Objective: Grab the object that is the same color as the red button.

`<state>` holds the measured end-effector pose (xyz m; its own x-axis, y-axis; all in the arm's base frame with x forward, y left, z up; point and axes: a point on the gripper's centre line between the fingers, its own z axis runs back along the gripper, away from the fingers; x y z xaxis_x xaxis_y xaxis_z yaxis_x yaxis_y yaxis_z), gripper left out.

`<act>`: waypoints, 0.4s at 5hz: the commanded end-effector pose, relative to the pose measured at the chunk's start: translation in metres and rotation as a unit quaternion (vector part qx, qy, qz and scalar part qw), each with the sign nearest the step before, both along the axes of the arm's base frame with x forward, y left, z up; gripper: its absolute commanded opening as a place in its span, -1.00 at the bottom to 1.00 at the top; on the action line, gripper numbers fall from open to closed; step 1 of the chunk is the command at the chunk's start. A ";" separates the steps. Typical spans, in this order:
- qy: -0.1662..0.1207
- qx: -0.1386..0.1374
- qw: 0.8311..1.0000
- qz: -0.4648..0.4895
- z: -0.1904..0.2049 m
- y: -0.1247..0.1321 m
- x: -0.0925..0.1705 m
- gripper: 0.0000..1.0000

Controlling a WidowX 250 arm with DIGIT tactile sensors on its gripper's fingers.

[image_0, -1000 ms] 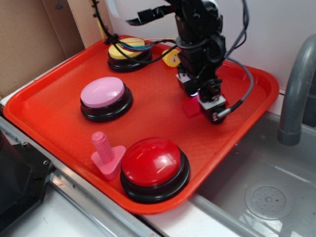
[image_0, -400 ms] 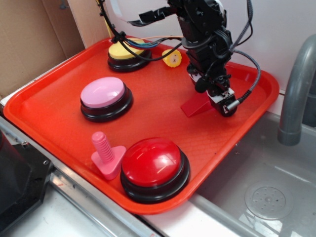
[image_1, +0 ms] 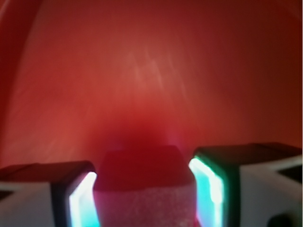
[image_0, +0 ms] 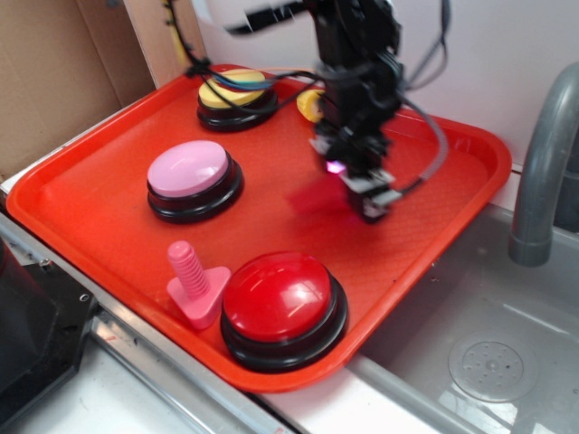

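The gripper (image_1: 142,194) pinches the small red wedge block (image_1: 140,182): in the wrist view its two fingers, lit green-white on their inner faces, press against the block's left and right sides, with the block filling the gap between them. In the exterior view the gripper (image_0: 362,194) hangs over the middle-right part of the red tray (image_0: 90,217), blurred by motion, and the red wedge block (image_0: 317,197) shows only as a smeared red patch just to the left of the fingertips; whether it touches the tray floor cannot be told. A small violet glow shows on the gripper body above it.

Behind the arm, near the tray's far rim, a small yellow piece (image_0: 309,105) is partly hidden, and the yellow-topped button (image_0: 233,95) stands at the far left corner with cables draped over it. The pink-topped button (image_0: 193,179) sits well to the left of the gripper. At the near edge, the red button (image_0: 282,307) rests on its black base, with the pink screw-shaped peg (image_0: 193,280) touching or just beside it on the left. To the right of the tray lie a metal sink (image_0: 470,344) and a grey faucet (image_0: 543,163).
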<state>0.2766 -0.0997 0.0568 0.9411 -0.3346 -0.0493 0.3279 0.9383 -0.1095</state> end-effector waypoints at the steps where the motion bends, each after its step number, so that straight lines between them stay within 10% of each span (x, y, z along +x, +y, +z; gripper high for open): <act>1: -0.018 0.024 0.999 0.042 0.083 0.033 -0.046 -1.00; 2: 0.001 0.054 0.996 0.065 0.082 0.054 -0.066 -1.00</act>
<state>0.2068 -0.0400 0.1210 0.9673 -0.2143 -0.1358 0.2147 0.9766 -0.0118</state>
